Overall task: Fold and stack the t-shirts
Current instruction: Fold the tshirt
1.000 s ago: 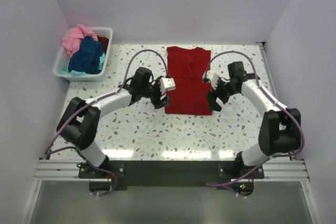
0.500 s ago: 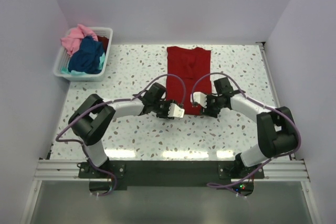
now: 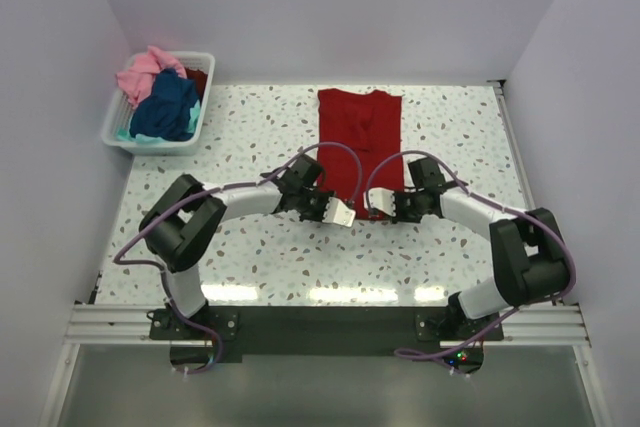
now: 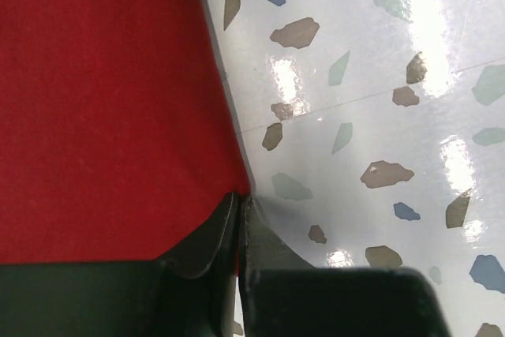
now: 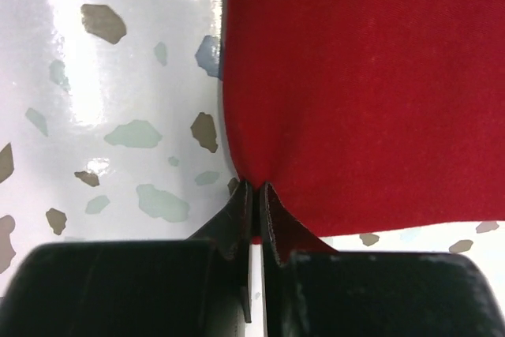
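Both arms have swung inward from the shirt's sides to its near hem, and we see their jaws, apart a second ago, now drawn together. The deep red t-shirt [image 3: 360, 132] lies flat in the middle of the far half of the table, collar away from the arms. The left gripper [image 4: 239, 199] has its fingers closed on the hem's near left corner, where the red cloth runs right into the tips. The right gripper [image 5: 254, 187] is pinched on the near right corner; the cloth puckers at its tips and a sliver of red shows between the fingers. From above, both grippers sit low at the hem, close together. Well apart, at the far left corner, a pink t-shirt [image 3: 140, 75] and a navy blue t-shirt [image 3: 168, 105] lie heaped in the white basket [image 3: 150, 145]. We see all of it on the speckled table [image 3: 260, 247].
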